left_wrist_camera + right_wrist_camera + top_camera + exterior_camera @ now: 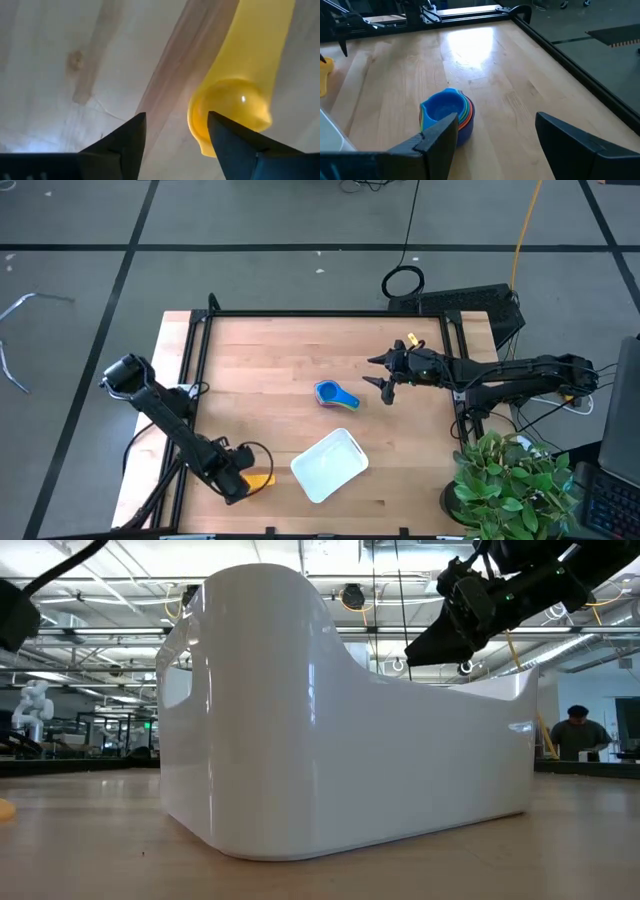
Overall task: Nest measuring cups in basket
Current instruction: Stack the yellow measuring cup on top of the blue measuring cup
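A yellow measuring cup (235, 95) lies on the wooden table near its front left, beside my left gripper (175, 130), which points down and is open; bare table shows between its fingers. The same cup (262, 480) lies left of the white basket (330, 465). A stack of nested cups, blue on top (447, 115), stands on the table near its middle (335, 395). My right gripper (377, 375) hangs open above the table, just right of that stack. My left gripper stands with one finger (235, 150) in front of the rim of the yellow cup's bowl (200, 135). I cannot tell whether that finger touches it. The cup lies on the table, its handle pointing away from the fingers.
The basket (340, 740) fills most of the low view, with my right gripper (450, 635) showing behind it. A black frame (320, 314) edges the table's far side. A potted plant (510, 480) stands off the front right corner. Bare wood lies between stack and basket.
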Controlling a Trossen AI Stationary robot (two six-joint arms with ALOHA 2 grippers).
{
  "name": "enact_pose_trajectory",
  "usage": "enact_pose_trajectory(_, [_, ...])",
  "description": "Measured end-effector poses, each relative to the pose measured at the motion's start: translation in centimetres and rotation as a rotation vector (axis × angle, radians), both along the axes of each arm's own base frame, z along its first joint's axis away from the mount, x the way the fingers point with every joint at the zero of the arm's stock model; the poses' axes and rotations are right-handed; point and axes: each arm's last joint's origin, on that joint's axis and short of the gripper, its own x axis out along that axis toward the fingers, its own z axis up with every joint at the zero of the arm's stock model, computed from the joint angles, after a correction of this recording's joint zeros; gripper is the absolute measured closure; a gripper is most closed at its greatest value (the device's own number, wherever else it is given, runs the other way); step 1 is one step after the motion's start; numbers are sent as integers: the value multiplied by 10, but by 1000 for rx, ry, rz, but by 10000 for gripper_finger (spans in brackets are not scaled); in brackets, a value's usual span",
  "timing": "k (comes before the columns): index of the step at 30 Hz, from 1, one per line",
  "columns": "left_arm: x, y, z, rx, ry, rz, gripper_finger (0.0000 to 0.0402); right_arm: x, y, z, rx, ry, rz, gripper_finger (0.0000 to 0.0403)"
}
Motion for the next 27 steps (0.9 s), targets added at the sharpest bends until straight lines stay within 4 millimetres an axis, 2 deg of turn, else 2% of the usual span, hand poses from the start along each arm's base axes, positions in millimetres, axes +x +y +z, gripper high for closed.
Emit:
enact_pose_trajectory(3, [2, -3, -8, -4, 23, -25, 193, 0, 0, 0, 1, 3, 0, 145])
enact_pose_trajectory(6, [3, -5, -15, -5, 41, -42, 220, 0, 0, 0, 1, 3, 0, 145])
enact_pose_trajectory(9, [7, -6, -18, -15, 40, -51, 268, 0, 0, 0, 1, 4, 0, 145])
enact_pose_trajectory(13, [11, -2, -18, -17, 43, -60, 365, 0, 0, 0, 1, 4, 0, 145])
enact_pose_trajectory(15, [14, 4, -16, -19, 49, -52, 386, 0, 0, 0, -1, 4, 1, 145])
enact_pose_trajectory(20, [22, 30, -6, 27, 46, -83, 394, 0, 0, -1, -7, 15, 4, 145])
enact_pose_trajectory(24, [24, 61, 15, 55, 44, -99, 394, -1, 0, -2, -6, 28, 4, 145])
enact_pose_trajectory(27, [25, 86, 34, 65, -19, -104, 394, -1, 0, -3, -4, 37, 4, 145])
